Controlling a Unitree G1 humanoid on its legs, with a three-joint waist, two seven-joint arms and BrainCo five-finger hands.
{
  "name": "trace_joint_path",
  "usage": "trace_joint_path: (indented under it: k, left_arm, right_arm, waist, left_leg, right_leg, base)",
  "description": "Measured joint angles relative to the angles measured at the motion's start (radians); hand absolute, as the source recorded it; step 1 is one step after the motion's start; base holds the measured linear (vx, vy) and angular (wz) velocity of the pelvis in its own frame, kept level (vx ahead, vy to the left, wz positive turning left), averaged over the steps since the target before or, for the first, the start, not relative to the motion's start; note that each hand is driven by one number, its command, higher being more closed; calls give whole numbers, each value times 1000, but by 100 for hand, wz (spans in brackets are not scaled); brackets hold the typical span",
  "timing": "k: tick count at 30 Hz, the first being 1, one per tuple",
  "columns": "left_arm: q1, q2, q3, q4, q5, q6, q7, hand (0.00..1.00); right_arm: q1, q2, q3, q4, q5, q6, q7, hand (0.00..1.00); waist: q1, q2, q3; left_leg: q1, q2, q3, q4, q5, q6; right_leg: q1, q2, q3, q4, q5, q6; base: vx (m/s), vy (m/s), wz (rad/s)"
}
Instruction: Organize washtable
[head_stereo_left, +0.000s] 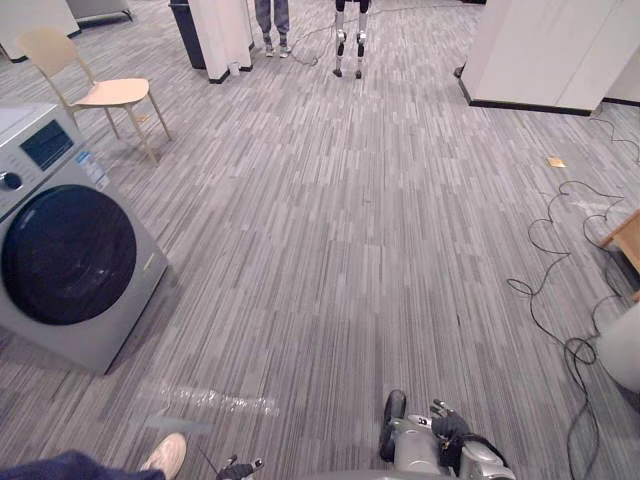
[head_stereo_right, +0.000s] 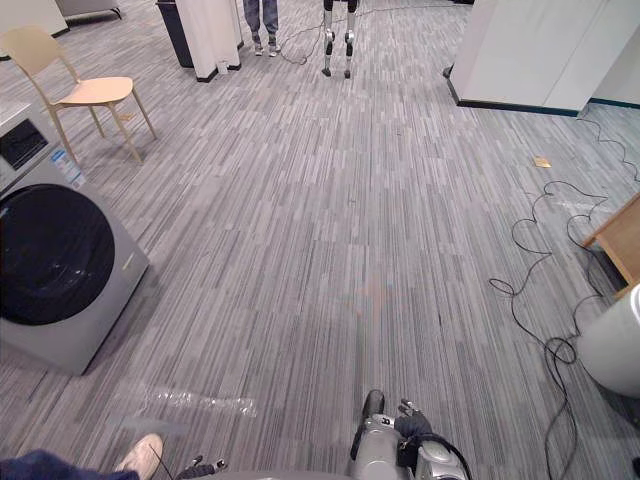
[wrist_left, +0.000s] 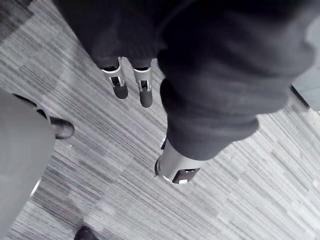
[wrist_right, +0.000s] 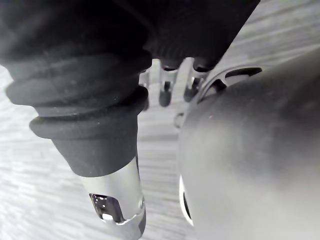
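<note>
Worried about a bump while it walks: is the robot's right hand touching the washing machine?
Apart. The left eye view shows the right hand at the bottom edge and the washing machine far left, with wide carpet between them.

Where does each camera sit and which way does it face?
Left eye: head, facing down and forward over floor; washing machine left, right hand at bottom.
Right eye: head too; shares washing machine, chair, right hand.
Left wrist: on left arm, down past open left hand at floor.
Right wrist: on right arm, down past right hand at floor.
</note>
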Motion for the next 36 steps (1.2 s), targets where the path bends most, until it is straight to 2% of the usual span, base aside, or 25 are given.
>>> trace_joint_path:
  k: [1, 2, 3, 4, 5, 8, 10, 13, 14, 15, 16, 20, 21, 22, 23, 24, 25, 26, 27, 28, 30, 31, 34, 35, 36]
  left_arm:
    - [-5, 4, 15, -2, -1, 0, -4, 0]
    - [-12, -1, 2, 4, -1, 3, -2, 0]
    - [-30, -1, -32, 5, -1, 16, -7, 0]
    - [-42, 7, -50, 3, -4, 18, -13, 0]
    - [-51, 7, -58, 3, -7, 21, -16, 0]
    - [-67, 20, -99, -19, -21, 19, -18, 0]
    - [-67, 26, -118, -56, -20, 13, -19, 0]
    - [-67, 40, -207, -140, -17, 12, -9, 0]
    - [-63, 41, -251, -175, -14, 14, -2, 0]
    - [-60, 45, -265, -196, -10, 17, -2, 0]
    - [-55, 52, -303, -216, 15, 20, 1, 0]
    - [-79, 66, -386, -233, 83, 21, 0, 0]
    - [-62, 64, -388, -233, 99, 21, 0, 0]
    - [-43, 62, -392, -232, 101, 19, 1, 0]
    - [-29, 69, -411, -229, 103, 16, 2, 0]
    - [-29, 78, -445, -204, 122, 5, 2, 0]
    - [-32, 97, -482, -176, 132, -3, -2, 0]
    - [-29, 100, -500, -158, 132, -9, -2, 0]
    - [-40, 98, -509, -125, 116, -18, 0, 0]
    - [-68, 89, -532, -71, 98, -18, 0, 0]
    - [-80, 64, -548, -3, 85, -17, -4, 0]
    - [-85, 54, -549, 13, 75, -17, -7, 0]
    - [-86, 54, -448, 40, 62, -18, -23, 0]
    - [-45, 27, -212, -7, 53, -20, -18, 0]
    - [-23, 26, -150, -20, 50, -21, -15, 0]
  right_arm:
    - [0, -1, 4, 20, 1, 1, 0, 0]
    - [-6, -12, 7, 31, -2, 6, 1, 0]
    - [-11, -29, 32, 37, -4, 4, 0, 0]
    - [-23, -37, 53, 60, -6, 4, 0, 0]
    - [-31, -42, 58, 79, -13, 6, -2, 0]
    - [-42, -43, 64, 142, -55, 21, -3, 0]
    - [-41, -39, 65, 163, -77, 26, -3, 0]
    - [-32, -41, 104, 166, -99, 36, -3, 0]
    - [-35, -45, 149, 164, -101, 35, -4, 0]
    - [-35, -42, 176, 165, -102, 35, -5, 0]
    - [-35, -37, 234, 163, -106, 34, -4, 0]
    - [-49, -44, 312, 167, -151, 36, 3, 0]
    - [-44, -42, 312, 167, -166, 36, 3, 0]
    - [-41, -43, 311, 167, -170, 36, 3, 0]
    - [-40, -43, 306, 166, -170, 33, 4, 0]
    - [-24, -53, 301, 167, -170, 28, 4, 0]
    - [6, -55, 300, 166, -170, 31, 1, 0]
    - [24, -48, 282, 167, -161, 33, -1, 0]
    - [40, -61, 234, 164, -155, 34, 3, 0]
    - [44, -70, 200, 148, -140, 33, 9, 0]
    - [66, -78, 161, 113, -118, 24, 13, 0]
    - [79, -79, 144, 93, -110, 17, 12, 0]
    - [106, -60, 136, 86, -93, 5, 17, 0]
    - [108, -60, 176, 89, -89, 13, 16, 0]
    - [110, -59, 207, 90, -89, 17, 15, 0]
  waist:
    - [8, -15, -9]
    - [16, 1, -15]
    - [29, 23, -5]
    - [53, 35, 17]
    - [60, 42, 26]
    - [73, 10, 56]
    - [89, -5, 65]
    - [112, -14, 67]
    - [115, -18, 68]
    - [123, -28, 68]
    - [139, -43, 49]
    - [147, -61, 35]
    - [147, -58, 15]
    - [149, -49, 8]
    - [146, -62, 2]
    - [127, -63, -4]
    - [117, -98, -14]
    - [107, -91, -21]
    - [96, -70, -22]
    - [79, -48, -15]
    - [41, -9, -2]
    - [28, 13, 1]
    - [22, -16, 15]
    - [30, -47, 8]
    - [28, -59, 8]
  left_leg:
    - [-37, 32, -7, 163, -15, -23]
    - [-76, 70, -8, 277, -13, -26]
    - [-169, 130, -4, 544, 76, -20]
    - [-244, 177, -8, 781, 109, 3]
    - [-265, 190, -15, 876, 103, 12]
    - [-378, 167, -51, 1099, 84, 27]
    - [-477, 168, -45, 1074, 75, 14]
    - [-603, 131, -82, 657, 64, -7]
    - [-623, 100, -129, 421, 134, -2]
    - [-621, 84, -148, 379, 226, 5]
    - [-615, 64, -142, 364, 263, 18]
    - [-616, 84, -97, 464, 225, 64]
    - [-532, 80, -59, 421, 217, 78]
    - [-488, 74, -42, 387, 202, 99]
    - [-415, 49, -26, 342, 168, 128]
    - [-349, 8, -36, 280, 94, 123]
    - [-274, -52, -58, 230, 72, 134]
    - [-234, -63, -70, 198, 73, 138]
    - [-184, -69, -71, 173, 60, 167]
    - [-142, -64, -86, 158, 45, 183]
    - [-71, -27, -89, 106, 40, 191]
    - [-33, -15, -94, 78, 43, 189]
    - [22, -31, -126, 41, 40, 191]
    - [71, -57, -104, 13, 32, 186]
    - [92, -62, -101, 16, 29, 184]
  right_leg:
    - [4, 26, 30, 34, 54, -22]
    - [24, 41, 27, 37, 31, -37]
    - [69, 78, 42, 30, -5, -41]
    - [127, 120, 81, 15, -37, -53]
    - [165, 136, 102, 4, -50, -59]
    - [400, 152, 182, -112, -79, -67]
    - [518, 152, 210, -215, -79, -66]
    - [656, 150, 219, -322, -80, -62]
    - [692, 142, 224, -334, -96, -38]
    - [704, 131, 235, -337, -107, -22]
    - [697, 119, 251, -328, -102, -23]
    - [636, 107, 343, -185, 24, 1]
    - [608, 96, 386, -60, 79, -10]
    - [581, 87, 385, 28, 81, -11]
    - [538, 65, 364, 167, 109, -32]
    - [523, 30, 311, 274, 139, -37]
    - [516, -13, 314, 358, 224, -12]
    - [500, -19, 319, 413, 290, -2]
    - [419, -13, 312, 570, 160, 0]
    - [330, 14, 268, 663, -45, -4]
    - [204, 102, 208, 604, -188, -2]
    - [151, 138, 190, 501, -208, 0]
    - [28, 112, 167, 70, -111, 38]
    - [-19, 71, 173, -88, -65, 41]
    - [-20, 64, 187, -79, -74, 36]
  base:
    - [675, -361, 31]
    - [719, -406, -16]
    - [867, -459, -72]
    - [855, -411, -92]
    - [833, -322, -111]
    - [580, -134, -82]
    - [617, -14, -79]
    - [568, 138, -45]
    - [516, 220, -33]
    - [530, 247, -39]
    - [420, 195, -20]
    - [500, 293, -4]
    - [362, 235, -43]
    - [449, 255, -59]
    - [316, 151, -18]
    - [421, 214, 18]
    - [358, 157, 49]
    - [445, 154, 32]
    - [333, 62, 20]
    - [409, 58, 15]
    - [494, 33, 35]
    - [459, 8, 45]
    - [515, -77, 70]
    - [645, -118, 89]
    - [683, -132, 86]
